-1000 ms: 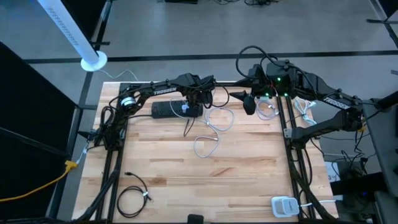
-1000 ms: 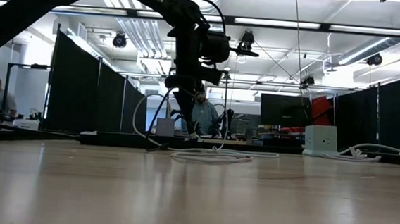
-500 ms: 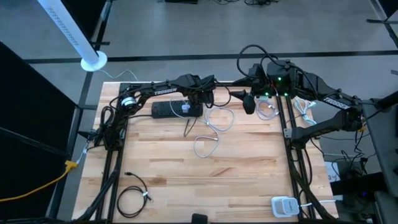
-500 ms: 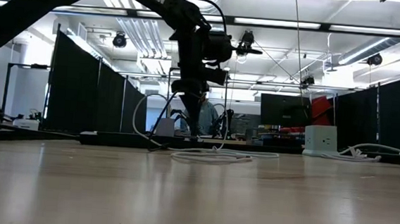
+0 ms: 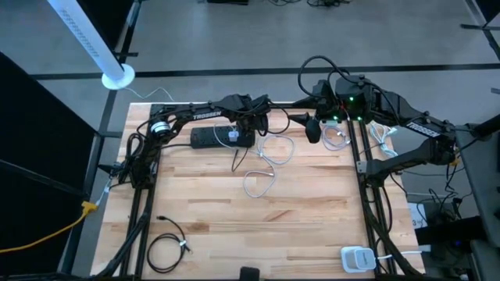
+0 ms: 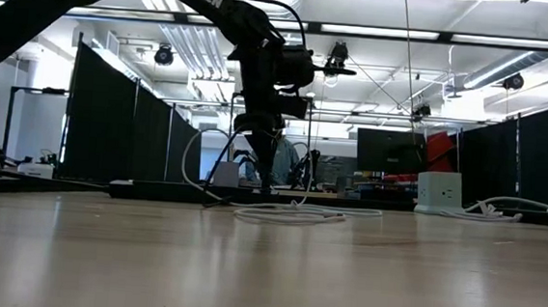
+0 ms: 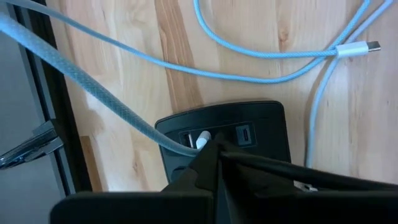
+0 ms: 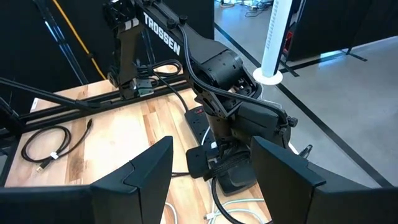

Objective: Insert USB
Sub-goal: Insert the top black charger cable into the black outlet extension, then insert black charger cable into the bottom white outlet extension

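Note:
A black power strip (image 5: pixel 221 137) lies flat near the table's far edge. The left wrist view shows its end (image 7: pixel 249 124) with USB ports. A white USB plug (image 7: pixel 202 140) stands at one port, and its pale braided cable (image 7: pixel 93 87) rises away from it. My left gripper (image 7: pixel 214 148) is shut, pointing down over that end (image 5: pixel 256 123). The cable's loops (image 5: pixel 273 152) lie on the wood to the strip's right, with a loose connector (image 7: pixel 356 48). My right gripper (image 8: pixel 211 180) hovers open at the far right (image 5: pixel 312 131), touching nothing. My left gripper comes from above, pointing down, with its shut fingertips (image 7: pixel 217 155) on the white USB plug (image 7: pixel 200 142) at the power strip's port. The fingers hide most of the plug, so whether they press on it or only rest against it cannot be told.
A coiled black cable (image 5: pixel 166 248) lies at the near left corner. A white charger block (image 5: pixel 358 257) sits at the near right. More white cords (image 5: pixel 383 133) lie by the right arm's base. Bare wood spans the middle and near part of the table (image 5: pixel 258 226).
My left gripper has moved slightly down and sideways above the power strip's end, staying shut. The strip and cable loops have kept their places.

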